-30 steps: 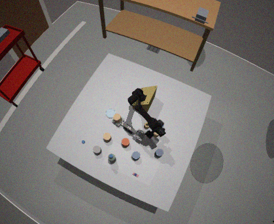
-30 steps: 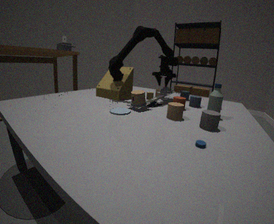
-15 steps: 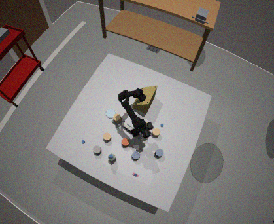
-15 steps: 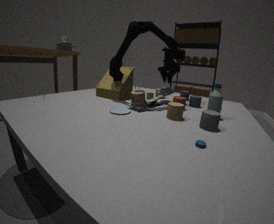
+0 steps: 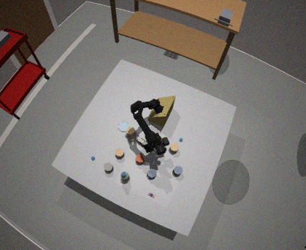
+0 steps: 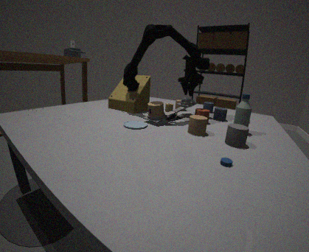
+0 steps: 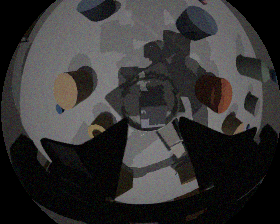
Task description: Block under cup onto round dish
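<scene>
The end effector points down, its fingers spread partway with nothing between them, above the uncovered end of the balance. That end lies in shadow, and I cannot tell whether the block is on it. A tan cup stands upright on the balance's other end; the round dish lies on the bench just beyond that end, with no cup above it. Another tan cup stands off the balance, near its uncovered end. An orange cylinder is beside the balance; the green bottle stands farther from it.
</scene>
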`<state>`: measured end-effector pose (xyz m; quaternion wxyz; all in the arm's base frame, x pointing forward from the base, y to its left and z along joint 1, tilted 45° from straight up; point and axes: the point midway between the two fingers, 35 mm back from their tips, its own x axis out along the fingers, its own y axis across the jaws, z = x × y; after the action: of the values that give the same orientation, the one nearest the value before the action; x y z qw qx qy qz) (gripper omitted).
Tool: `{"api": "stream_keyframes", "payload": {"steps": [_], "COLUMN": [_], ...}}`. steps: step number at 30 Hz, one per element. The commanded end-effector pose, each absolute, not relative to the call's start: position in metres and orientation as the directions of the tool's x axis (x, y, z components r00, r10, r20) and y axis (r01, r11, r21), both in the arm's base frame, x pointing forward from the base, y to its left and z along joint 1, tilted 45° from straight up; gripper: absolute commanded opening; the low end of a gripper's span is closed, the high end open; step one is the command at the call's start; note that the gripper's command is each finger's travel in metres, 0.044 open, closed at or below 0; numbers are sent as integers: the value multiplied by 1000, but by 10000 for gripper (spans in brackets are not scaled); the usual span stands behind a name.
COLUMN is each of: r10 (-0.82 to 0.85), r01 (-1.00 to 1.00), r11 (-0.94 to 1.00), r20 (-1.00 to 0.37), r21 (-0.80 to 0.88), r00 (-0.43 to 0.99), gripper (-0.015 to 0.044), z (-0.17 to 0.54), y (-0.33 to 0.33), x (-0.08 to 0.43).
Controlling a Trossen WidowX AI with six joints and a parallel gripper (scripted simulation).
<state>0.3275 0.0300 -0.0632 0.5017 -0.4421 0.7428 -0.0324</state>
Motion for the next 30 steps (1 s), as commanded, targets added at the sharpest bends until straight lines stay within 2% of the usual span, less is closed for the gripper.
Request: {"api": "stream_keyframes", "payload": {"steps": [1, 21, 25, 30], "r10": [-693, -694, -694, -694], "r01": [-627, -627, -627, -627], "r11": [604, 603, 603, 603], "r20": [-713, -712, -712, -712], "r21": [-492, -493, -493, -493], "r00": [-107, -107, -107, -107], "gripper": [260, 260, 155, 122], "z": [-68, -89, -89, -89], "y": [24, 3, 3, 3], "x": [327, 323, 323, 323]}}
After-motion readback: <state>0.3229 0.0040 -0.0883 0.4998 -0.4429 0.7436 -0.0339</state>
